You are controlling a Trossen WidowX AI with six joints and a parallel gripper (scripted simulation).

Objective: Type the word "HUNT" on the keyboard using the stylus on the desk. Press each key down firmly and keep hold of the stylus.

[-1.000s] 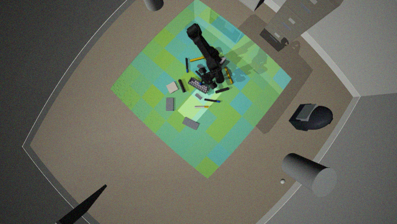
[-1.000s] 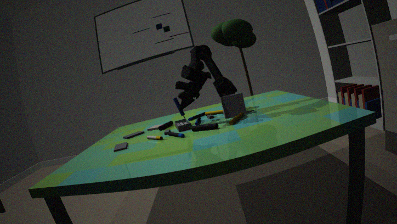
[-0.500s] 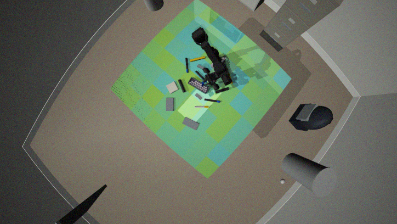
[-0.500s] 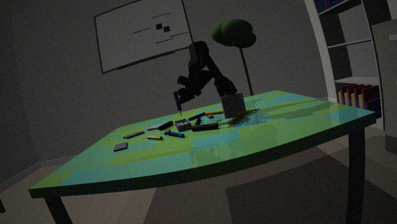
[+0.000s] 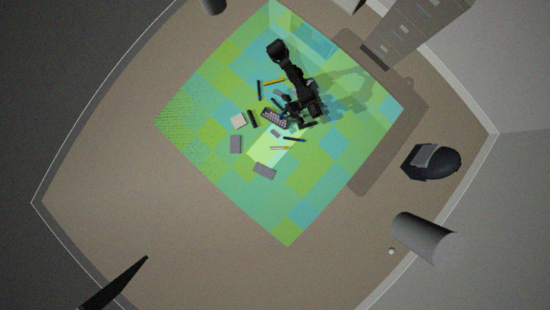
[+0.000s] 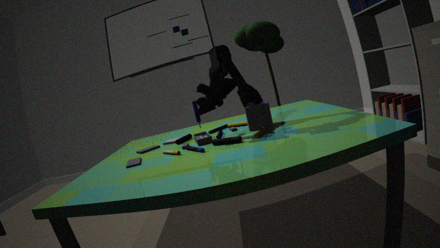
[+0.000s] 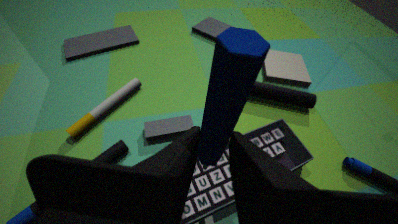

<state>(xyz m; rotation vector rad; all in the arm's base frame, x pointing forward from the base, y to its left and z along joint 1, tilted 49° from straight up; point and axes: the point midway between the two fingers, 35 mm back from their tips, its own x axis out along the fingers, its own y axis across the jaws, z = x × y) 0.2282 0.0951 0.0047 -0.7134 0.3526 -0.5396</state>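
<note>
My gripper [image 5: 285,113] [image 6: 197,112] [image 7: 214,135] is shut on the blue stylus [image 6: 195,110] [image 7: 232,85], which stands nearly upright in the fingers with its thick end up. In the exterior view its thin tip is in the air a little above the keyboard, not touching it. The dark keyboard [image 5: 273,118] [image 6: 202,139] [image 7: 296,145] with pale lettered keys lies flat on the desk. In the wrist view the fingers and stylus hide much of it and the stylus tip; keys U, Z, M, N, W, E and A show. Which key is under the tip I cannot tell.
A black cylinder [image 5: 251,118] [image 7: 282,95] and a beige block [image 5: 238,121] [image 7: 287,67] lie beside the keyboard. A small grey block [image 5: 275,133] [image 7: 168,127], a black-blue pen [image 5: 294,138] and a white-yellow pen [image 5: 279,147] [image 7: 105,107] lie nearby. A grey panel [image 6: 259,117] stands near the arm.
</note>
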